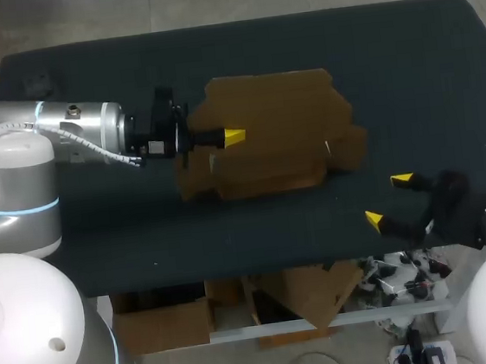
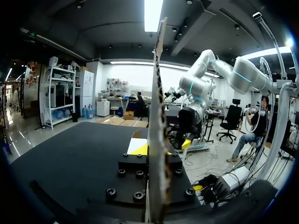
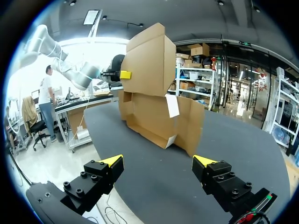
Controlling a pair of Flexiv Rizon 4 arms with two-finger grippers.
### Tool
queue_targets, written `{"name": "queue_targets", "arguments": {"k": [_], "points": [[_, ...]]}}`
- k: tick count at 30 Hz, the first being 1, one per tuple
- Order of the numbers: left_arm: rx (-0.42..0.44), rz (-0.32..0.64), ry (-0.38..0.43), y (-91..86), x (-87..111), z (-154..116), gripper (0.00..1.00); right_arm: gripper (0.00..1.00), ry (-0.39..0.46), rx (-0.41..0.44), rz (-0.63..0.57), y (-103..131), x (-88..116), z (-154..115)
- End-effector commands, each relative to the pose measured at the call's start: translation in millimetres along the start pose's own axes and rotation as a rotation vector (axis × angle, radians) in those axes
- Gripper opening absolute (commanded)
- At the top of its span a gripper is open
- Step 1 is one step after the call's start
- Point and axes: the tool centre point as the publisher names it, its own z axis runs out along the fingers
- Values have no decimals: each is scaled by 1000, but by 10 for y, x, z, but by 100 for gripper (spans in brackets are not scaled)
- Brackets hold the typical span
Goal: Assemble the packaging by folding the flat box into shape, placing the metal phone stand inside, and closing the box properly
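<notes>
Head view, left tool [image 1: 233,136] clamping cardboard box [image 1: 277,135] flap, right tool [image 1: 388,200] wide, apart from it.

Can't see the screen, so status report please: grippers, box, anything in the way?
Left gripper shut on a raised flap of the box. Right gripper open, clear of the box. Box partly folded, phone stand not in view. Nothing in the way.

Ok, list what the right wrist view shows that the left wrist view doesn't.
Right wrist view only: the broad brown faces of the cardboard box, a white strip on one, and its raised panel seen flat-on. Left wrist view only: that panel edge-on, a thin line rising between the fingers of the left gripper. Both: the box, the dark table, and the left gripper shut on the panel.
</notes>
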Motion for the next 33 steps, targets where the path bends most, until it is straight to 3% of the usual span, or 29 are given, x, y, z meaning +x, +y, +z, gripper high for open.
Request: {"name": "queue_targets", "arguments": {"k": [1,12,33], "points": [[0,-1,2,45,-7,4,0,100,38,-11,4,-25,-165,-58],[0,-1,2,45,-7,4,0,100,109,-18,-16,-34,-515,105],[0,-1,2,45,-7,4,0,100,160,-25,-41,54,-751,546]]}}
